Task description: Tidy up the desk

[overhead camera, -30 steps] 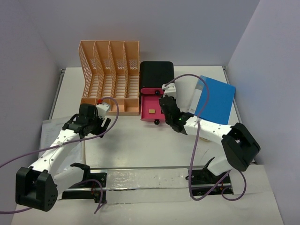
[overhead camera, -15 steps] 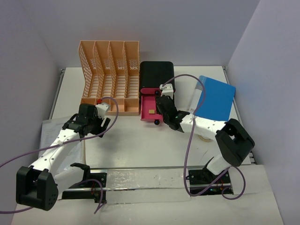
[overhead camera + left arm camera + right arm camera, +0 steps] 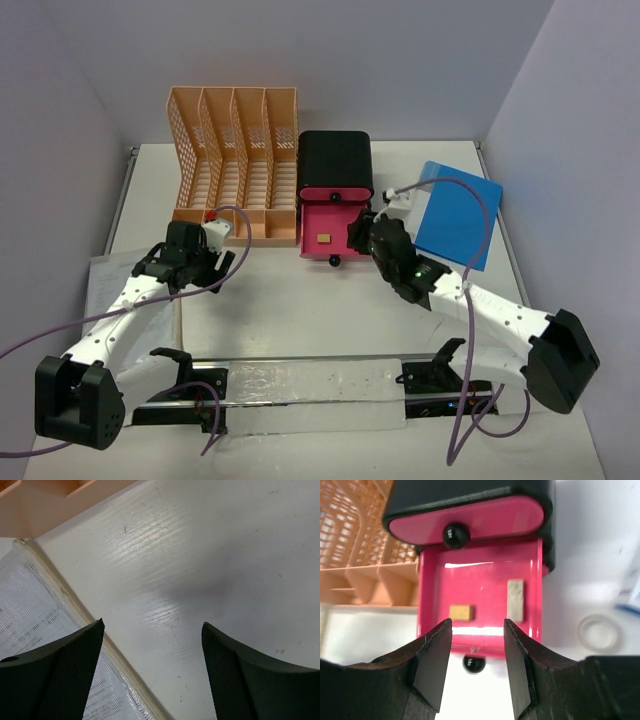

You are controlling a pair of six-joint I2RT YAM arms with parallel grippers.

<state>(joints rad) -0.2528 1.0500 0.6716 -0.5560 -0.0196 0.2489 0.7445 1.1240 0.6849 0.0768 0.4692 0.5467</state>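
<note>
The white desk (image 3: 300, 300) holds a black box (image 3: 335, 160) with pink drawers. The upper drawer (image 3: 467, 522) is shut. The lower drawer (image 3: 330, 232) is pulled out and holds a small yellow block (image 3: 461, 612) and a pale grey block (image 3: 515, 599). My right gripper (image 3: 476, 640) is open and empty above the right side of the drawer, with the drawer's black knob (image 3: 474, 663) well below its fingers, untouched. It also shows in the top view (image 3: 355, 242). My left gripper (image 3: 150, 635) is open and empty low over the desk, also in the top view (image 3: 195, 268).
A peach lattice file rack (image 3: 235, 165) stands at the back left beside the box. A blue folder (image 3: 458, 212) lies at the right. A clear sleeve with paper (image 3: 130, 290) lies under the left arm, its edge by my left finger (image 3: 30, 610). A tape ring (image 3: 600, 631) lies right of the drawer.
My right gripper has risen a little, still over the open drawer, and the right arm's elbow has swung out to the right. The left arm has not moved.
</note>
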